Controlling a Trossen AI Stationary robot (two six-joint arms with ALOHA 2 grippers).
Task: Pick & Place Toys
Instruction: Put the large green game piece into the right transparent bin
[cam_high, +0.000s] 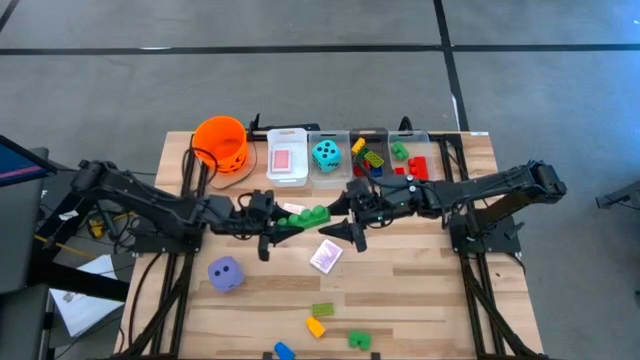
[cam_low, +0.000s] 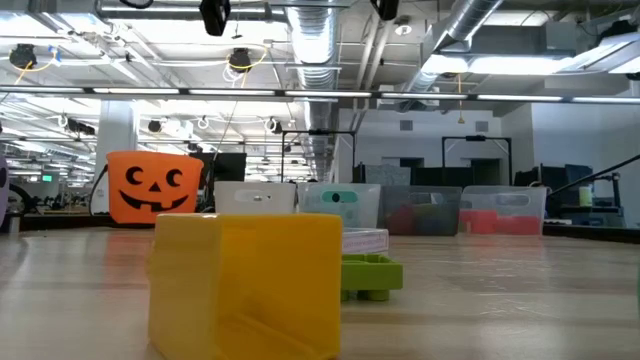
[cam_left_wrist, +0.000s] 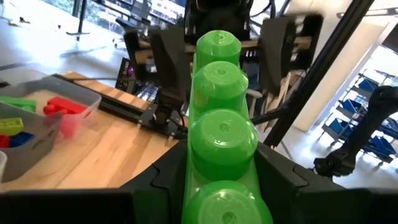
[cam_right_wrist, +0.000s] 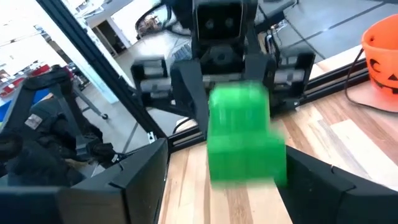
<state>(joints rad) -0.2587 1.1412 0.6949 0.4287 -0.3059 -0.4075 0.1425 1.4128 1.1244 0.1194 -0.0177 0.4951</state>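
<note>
My left gripper (cam_high: 285, 222) is shut on a long bright green brick (cam_high: 308, 214) over the table's middle; the brick's row of studs fills the left wrist view (cam_left_wrist: 219, 124). My right gripper (cam_high: 343, 220) faces it from the right, open. Its fingers stand on either side of the brick's free end (cam_right_wrist: 244, 140) with gaps, touching nothing. On the table lie a purple die (cam_high: 225, 273), a pink-backed card (cam_high: 326, 256) and several small bricks near the front edge (cam_high: 320, 325). A teal die (cam_high: 325, 154) sits in a clear bin. My left gripper pinches the green brick's two long sides (cam_left_wrist: 189, 180) between its two fingers, at the end nearest the wrist. The fingers come about level from the table's left and lie along the brick. The brick sticks out forward past the fingertips, studs up, clear of the table.
An orange pumpkin bucket (cam_high: 222, 142) stands at the back left. A white bin with a card (cam_high: 285, 160) and clear bins with bricks (cam_high: 410, 160) line the far edge. A yellow brick (cam_low: 245, 285) and a green one (cam_low: 370, 275) lie near the low camera.
</note>
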